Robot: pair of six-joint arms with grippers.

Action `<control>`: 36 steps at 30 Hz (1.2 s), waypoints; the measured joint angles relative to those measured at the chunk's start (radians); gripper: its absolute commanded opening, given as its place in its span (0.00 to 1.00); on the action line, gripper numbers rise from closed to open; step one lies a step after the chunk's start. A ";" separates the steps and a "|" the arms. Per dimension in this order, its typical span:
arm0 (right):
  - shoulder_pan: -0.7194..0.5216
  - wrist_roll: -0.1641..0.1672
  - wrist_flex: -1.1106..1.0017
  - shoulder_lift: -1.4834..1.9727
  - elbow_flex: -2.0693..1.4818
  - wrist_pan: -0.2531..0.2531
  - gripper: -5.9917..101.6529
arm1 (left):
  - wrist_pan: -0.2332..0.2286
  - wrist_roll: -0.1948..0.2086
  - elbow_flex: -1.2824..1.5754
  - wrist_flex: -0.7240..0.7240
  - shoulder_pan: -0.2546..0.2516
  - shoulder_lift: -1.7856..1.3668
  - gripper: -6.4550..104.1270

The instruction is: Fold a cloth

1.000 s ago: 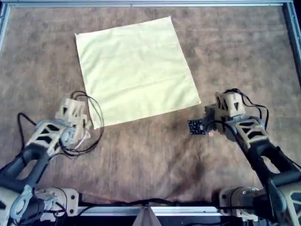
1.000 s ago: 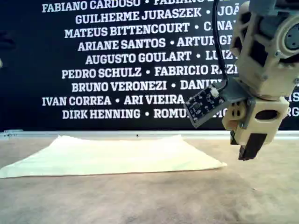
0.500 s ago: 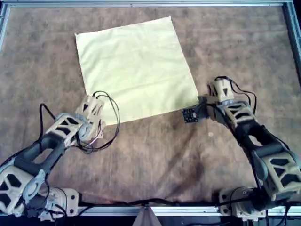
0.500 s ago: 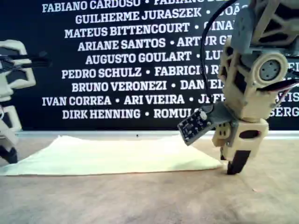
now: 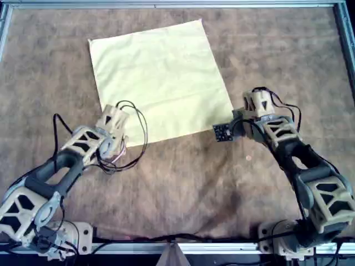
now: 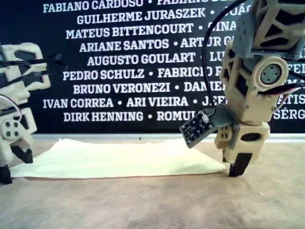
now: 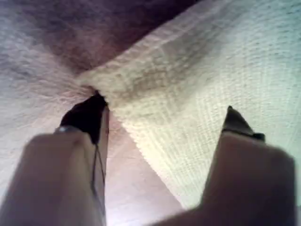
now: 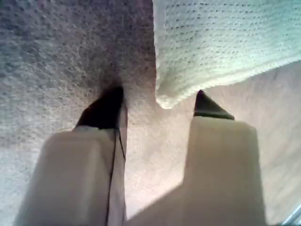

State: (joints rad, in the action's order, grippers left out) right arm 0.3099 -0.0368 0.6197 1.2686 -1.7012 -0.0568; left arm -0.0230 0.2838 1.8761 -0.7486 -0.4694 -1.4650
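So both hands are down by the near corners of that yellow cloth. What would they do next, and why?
Probably close both hands to pinch the corners. The left hand is open with a corner of the cloth between its fingers, and the right hand is open with the other near corner at its fingertips. Nothing is gripped yet, so lifting now would leave the cloth flat on the brown mat.

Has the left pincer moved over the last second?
Yes. In the overhead view the left pincer has travelled toward the view's right and top, closing on the near corner of the cloth, which has stayed put; it now straddles that corner, open.
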 measured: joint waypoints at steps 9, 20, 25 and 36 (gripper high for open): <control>0.063 0.000 -0.009 0.000 0.000 -0.002 0.60 | -0.130 -0.003 -0.051 0.006 -0.003 0.038 0.83; 0.074 0.000 -0.137 -0.083 0.028 -0.002 0.59 | -0.141 -0.006 -0.060 0.006 -0.003 0.043 0.82; 0.074 0.000 -0.138 -0.107 0.089 -0.008 0.59 | -0.143 -0.008 -0.078 0.006 -0.003 0.054 0.82; 0.071 0.000 -0.138 -0.118 0.092 0.000 0.43 | -0.143 -0.009 -0.086 0.006 -0.003 0.055 0.79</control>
State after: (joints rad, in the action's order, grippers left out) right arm 0.3804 -0.0368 0.4817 1.1505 -1.6091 -0.0568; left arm -0.1657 0.2746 1.7902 -0.7424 -0.4725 -1.4097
